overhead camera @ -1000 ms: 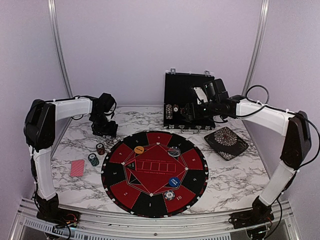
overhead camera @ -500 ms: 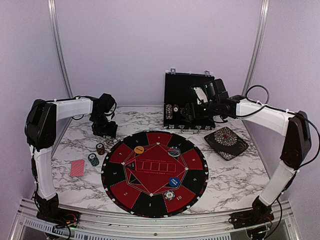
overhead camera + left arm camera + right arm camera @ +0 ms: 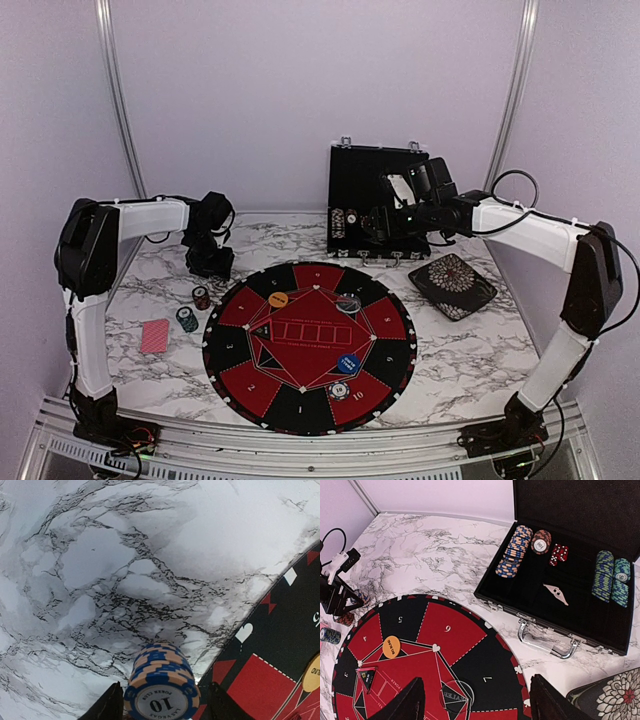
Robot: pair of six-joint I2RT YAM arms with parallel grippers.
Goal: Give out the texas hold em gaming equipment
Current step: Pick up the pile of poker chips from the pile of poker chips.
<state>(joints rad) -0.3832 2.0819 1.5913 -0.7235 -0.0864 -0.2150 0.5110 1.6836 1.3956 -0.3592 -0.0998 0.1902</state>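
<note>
Was mid-delivery, by the look: blue-and-orange chip stack [image 3: 161, 672] pinched snug in left pincer [image 3: 162, 703] over bare desk [image 3: 90, 570] just off mat [image 3: 280, 645] rim, w/ right pincer [image 3: 477, 700] wide open & empty nr case [image 3: 580, 595]; next prob called for lowering stack, then release.

Your left wrist view cuts off the blue-and-orange striped poker chip stack [image 3: 161, 680] below and the round orange disc [image 3: 313, 673] at right.

Case [image 3: 375, 215] behind mat [image 3: 308, 345], dish [image 3: 452, 285] R of mat; two chip stacks [image 3: 201, 297] + card [image 3: 154, 336] on table [image 3: 470, 350] L of mat; button discs [image 3: 278, 299] on mat.
</note>
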